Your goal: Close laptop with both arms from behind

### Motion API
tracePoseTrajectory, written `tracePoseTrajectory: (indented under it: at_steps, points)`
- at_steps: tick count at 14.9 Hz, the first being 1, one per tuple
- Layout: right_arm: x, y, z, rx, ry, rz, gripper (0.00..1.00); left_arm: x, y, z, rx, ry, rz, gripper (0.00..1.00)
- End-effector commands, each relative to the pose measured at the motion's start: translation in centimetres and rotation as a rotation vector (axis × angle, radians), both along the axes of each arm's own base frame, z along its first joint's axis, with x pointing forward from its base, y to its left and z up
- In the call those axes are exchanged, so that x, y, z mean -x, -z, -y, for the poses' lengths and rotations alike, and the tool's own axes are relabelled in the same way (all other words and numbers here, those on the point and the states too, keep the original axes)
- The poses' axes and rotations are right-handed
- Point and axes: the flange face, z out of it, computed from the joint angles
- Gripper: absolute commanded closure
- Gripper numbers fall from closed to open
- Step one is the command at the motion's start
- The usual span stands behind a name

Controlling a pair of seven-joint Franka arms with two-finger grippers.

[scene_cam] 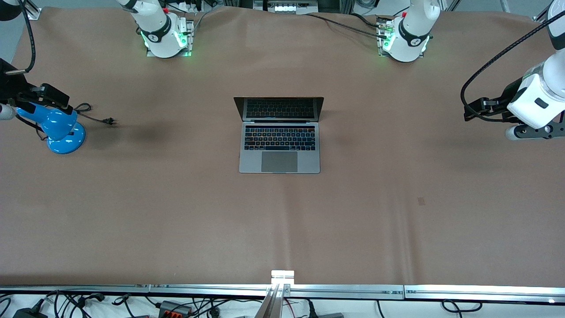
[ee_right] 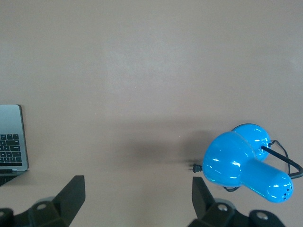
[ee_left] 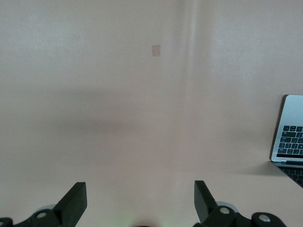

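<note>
The laptop point(scene_cam: 279, 134) stands open at the bench point(scene_cam: 176, 212) centre, its screen raised toward the arm bases at 12 o'clock, so the lid back faces both arms. The left gripper point(ee_left: 140, 198) hangs with fingers apart over bare bench toward 3 o'clock. The right gripper point(ee_right: 137, 196), fingers likewise apart, hangs over the blue desk lamp point(scene_cam: 59, 130) toward 9 o'clock; neither touches the laptop.

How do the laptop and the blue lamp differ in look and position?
The laptop is grey, flat and angular with its screen open; the blue lamp is rounded and glossy. The laptop sits mid-table, the lamp toward the right arm's end, below the right pincer. Both rest on the brown table, untouched.
</note>
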Motion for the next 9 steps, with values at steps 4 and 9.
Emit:
tracePoseTrajectory:
  at_steps: [4, 9]
  points:
    - [0.6, -0.2, -0.2, 0.004, -0.018, 0.006, 0.00, 0.8, -0.2, 0.2, 0.024, 0.002, -0.007, 0.00]
    - [0.6, -0.4, -0.4, -0.004, -0.017, 0.007, 0.93, 1.1, 1.3, 0.6, 0.045, 0.131, -0.106, 0.89]
